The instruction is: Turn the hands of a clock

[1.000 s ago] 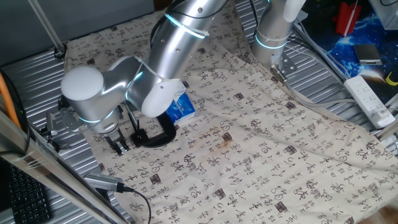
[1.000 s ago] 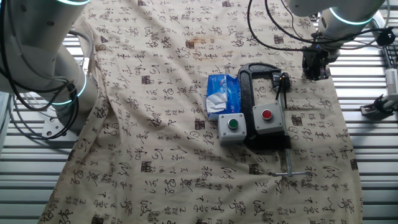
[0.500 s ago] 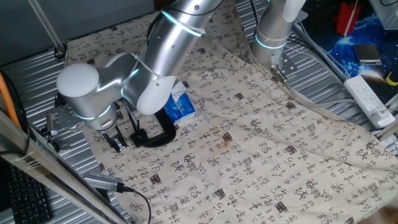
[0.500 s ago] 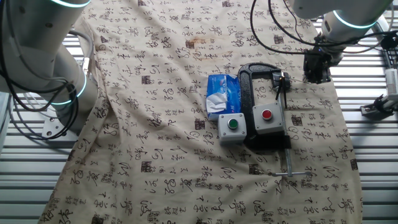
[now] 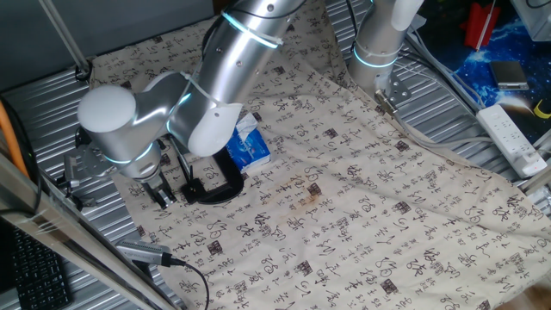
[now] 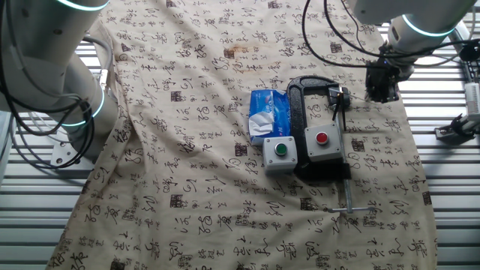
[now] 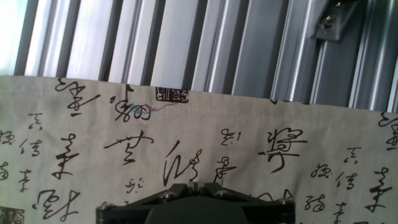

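Clamp is lying near the cloth's edge; your gripper, fingers together and empty, is hovering beside it. You're risking snagging the cloth if you descend here.

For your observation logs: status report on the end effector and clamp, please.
End effector empty, over cloth edge beside the clamp. Clamp untouched. Button boxes sit against it.

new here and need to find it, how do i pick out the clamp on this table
Find the patterned cloth on the table, then the blue tissue box near its middle. Right beside it lies the clamp: a flat black C shape with a long silver bar, running past two grey button boxes.
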`<state>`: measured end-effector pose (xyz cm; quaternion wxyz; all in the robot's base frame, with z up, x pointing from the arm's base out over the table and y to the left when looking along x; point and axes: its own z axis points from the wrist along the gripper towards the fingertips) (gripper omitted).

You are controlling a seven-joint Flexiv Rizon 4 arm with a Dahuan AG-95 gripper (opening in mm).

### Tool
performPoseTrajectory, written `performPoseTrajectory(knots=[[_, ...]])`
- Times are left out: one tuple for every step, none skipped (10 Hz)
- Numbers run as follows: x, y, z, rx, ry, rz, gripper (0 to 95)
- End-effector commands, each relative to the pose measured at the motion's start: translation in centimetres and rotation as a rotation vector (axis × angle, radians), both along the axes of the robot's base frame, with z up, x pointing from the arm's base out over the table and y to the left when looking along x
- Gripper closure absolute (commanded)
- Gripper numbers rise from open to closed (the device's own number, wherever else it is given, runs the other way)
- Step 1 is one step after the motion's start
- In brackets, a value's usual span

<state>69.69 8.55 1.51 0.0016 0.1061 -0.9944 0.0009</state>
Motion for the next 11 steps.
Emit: performPoseTrajectory(knots=[[-0.1,-0.2,0.0,-0.003,0.000,0.006,95.0],[-0.1,-0.3,0.0,-0.005,0.001,0.009,95.0],[-0.2,-0.4,0.0,-0.005,0.001,0.011,95.0],[-0.2,-0.6,0.0,-0.006,0.002,0.013,95.0],[-0.4,-0.8,-0.2,-0.006,0.001,0.018,95.0],[-0.4,-0.9,-0.2,-0.007,0.001,0.018,95.0],[-0.6,-1.2,-0.3,-0.007,0.001,0.024,95.0],[-0.7,-1.3,-0.3,-0.008,0.001,0.027,95.0],[-0.8,-1.5,-0.3,-0.009,0.002,0.029,95.0],[-0.9,-1.8,-0.3,-0.009,0.003,0.033,95.0],[-1.0,-1.9,-0.3,-0.010,0.003,0.034,95.0]])
